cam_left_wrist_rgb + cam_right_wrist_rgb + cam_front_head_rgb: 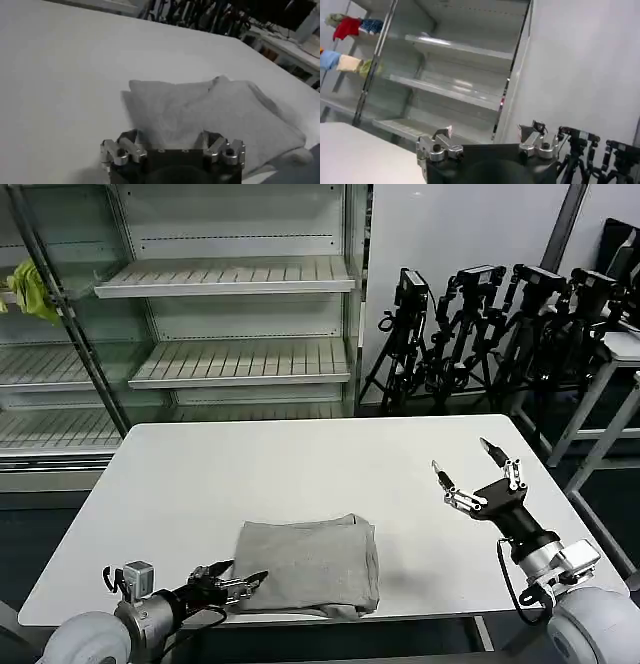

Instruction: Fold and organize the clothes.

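- While the light grey soft-fabric shirt (312,566) lay folded into a squarish bundle on the white rectangular table (300,474), close to the table's near edge, the left gripper (243,584) sat low at the bundle's near left corner.
- Its fingers (252,578) were wide apart with the tips at the fabric's edge, not pinching the cloth.
- From the left wrist view, the folded shirt (215,115) spread out just beyond the gripper (172,145), its layers overlapping and its far corners slightly lifted.
- Well apart from the shirt, the right gripper (470,472) hung raised above the table's right side, its fingers (493,451) spread wide with nothing between them.
- In the right wrist view, those parted fingertips (442,134) pointed toward pale metal shelving (455,75).
- Beyond the spread fingers, black camera tripods (490,334) stood clustered behind the table's far right corner.
- A yellow-green cloth (30,292) hung at the shelving's left end.
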### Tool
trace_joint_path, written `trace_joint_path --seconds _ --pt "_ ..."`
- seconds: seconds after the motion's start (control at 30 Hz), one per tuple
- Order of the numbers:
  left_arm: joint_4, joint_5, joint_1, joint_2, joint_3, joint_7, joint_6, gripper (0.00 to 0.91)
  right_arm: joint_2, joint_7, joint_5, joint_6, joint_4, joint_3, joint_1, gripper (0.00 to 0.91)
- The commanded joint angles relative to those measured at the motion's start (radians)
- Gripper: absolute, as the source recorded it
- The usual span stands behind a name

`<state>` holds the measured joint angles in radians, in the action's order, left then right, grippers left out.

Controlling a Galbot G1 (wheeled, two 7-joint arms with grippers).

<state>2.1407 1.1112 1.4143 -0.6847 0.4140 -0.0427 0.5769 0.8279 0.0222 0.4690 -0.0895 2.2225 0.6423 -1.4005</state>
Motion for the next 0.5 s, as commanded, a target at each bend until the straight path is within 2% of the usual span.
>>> trace_joint_path --seconds 0.03,0.13,0.5 --pt "-0.003 -0.008 -0.025 -0.022 -0.028 0.012 0.000 0.121 0.004 0.000 -0.005 -0.001 0.003 0.002 -0.008 0.907" --pt "-0.006 -0.016 -0.026 -0.030 -0.031 0.014 0.000 0.050 0.006 0.000 -0.007 0.000 0.004 0.002 -0.011 0.907" --pt "0.005 -0.031 -0.014 -0.043 -0.024 0.021 0.000 0.050 0.008 0.001 -0.011 0.000 0.013 0.007 -0.024 0.907"
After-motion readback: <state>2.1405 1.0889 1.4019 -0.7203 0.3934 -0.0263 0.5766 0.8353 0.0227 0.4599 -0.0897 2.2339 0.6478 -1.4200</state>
